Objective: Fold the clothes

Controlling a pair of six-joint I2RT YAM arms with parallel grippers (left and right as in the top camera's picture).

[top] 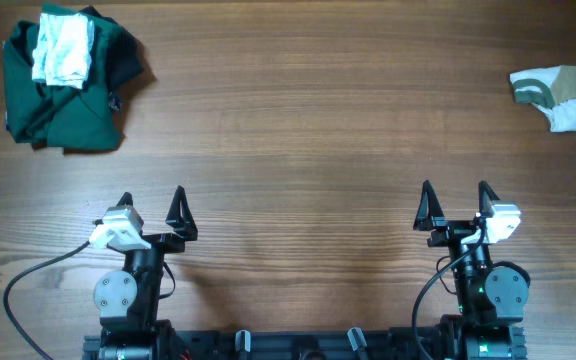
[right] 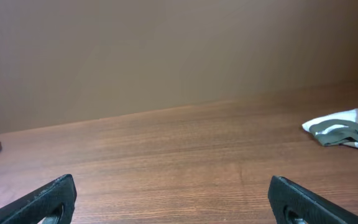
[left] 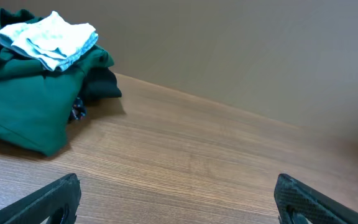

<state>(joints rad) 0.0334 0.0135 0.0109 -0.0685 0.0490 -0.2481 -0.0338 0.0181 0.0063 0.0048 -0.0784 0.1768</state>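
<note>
A pile of clothes lies at the table's far left: a crumpled dark green garment (top: 68, 85) (left: 23, 102) with a small pale striped piece (top: 63, 48) (left: 50, 38) on top of it. A small white-and-olive piece (top: 556, 97) (right: 347, 130) lies alone at the far right. My left gripper (top: 151, 205) (left: 176, 186) hovers open near the front edge, well short of the pile, with nothing between its fingers. On the other side my right gripper (top: 455, 198) (right: 171, 186) is open and empty too, far from the white-and-olive piece.
The wooden table (top: 308, 130) stretches bare between the two heaps. A plain brown wall (right: 166, 50) rises behind its far edge. The arm bases and a cable (top: 28, 280) sit along the front edge.
</note>
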